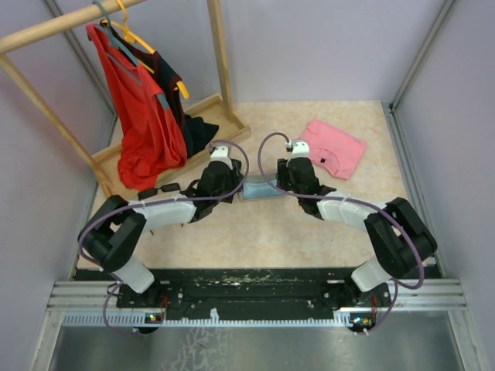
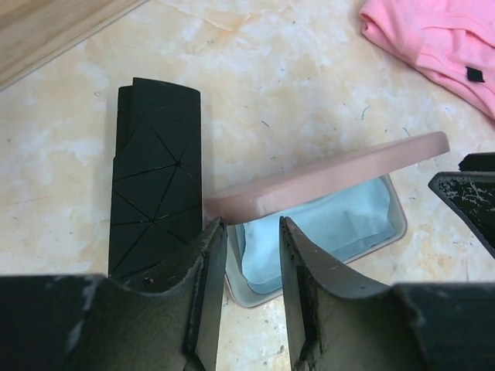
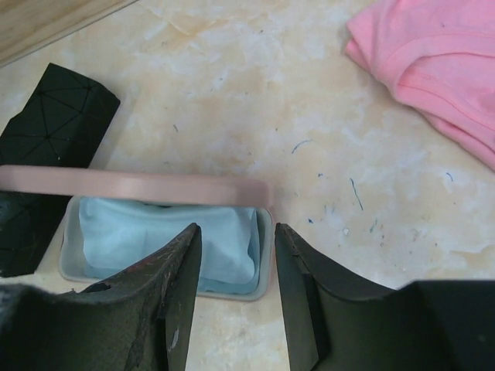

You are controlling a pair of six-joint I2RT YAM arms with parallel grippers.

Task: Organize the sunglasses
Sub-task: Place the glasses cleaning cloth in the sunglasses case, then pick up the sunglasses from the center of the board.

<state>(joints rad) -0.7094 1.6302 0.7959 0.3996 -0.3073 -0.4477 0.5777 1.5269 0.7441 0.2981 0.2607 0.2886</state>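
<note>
Currently both open, gripping nothing: left hand (image 2: 251, 224) and right hand (image 3: 237, 229) at opposite ends of pink case (image 2: 332, 174), lid ajar, blue cloth (image 2: 340, 224) inside.

The counter (image 3: 255, 100) is cream marbled with faint orange veins and flecked with small blue marks. On it, the case lid (image 2: 332, 174) is dusty pink over a pale grey tray (image 2: 398, 224) lined with light blue cloth (image 2: 340, 224). At nine o'clock from it, the black case (image 2: 155, 178) carries a pattern of thin triangular lines. At two o'clock lies a bright pink garment (image 3: 433, 69) with a small black tag. The left tool (image 2: 251, 226) and right tool (image 3: 236, 232) are black, scuffed whitish. At eleven o'clock, a red top (image 1: 143, 116) hangs on a light wooden rack (image 1: 220, 54).
</note>
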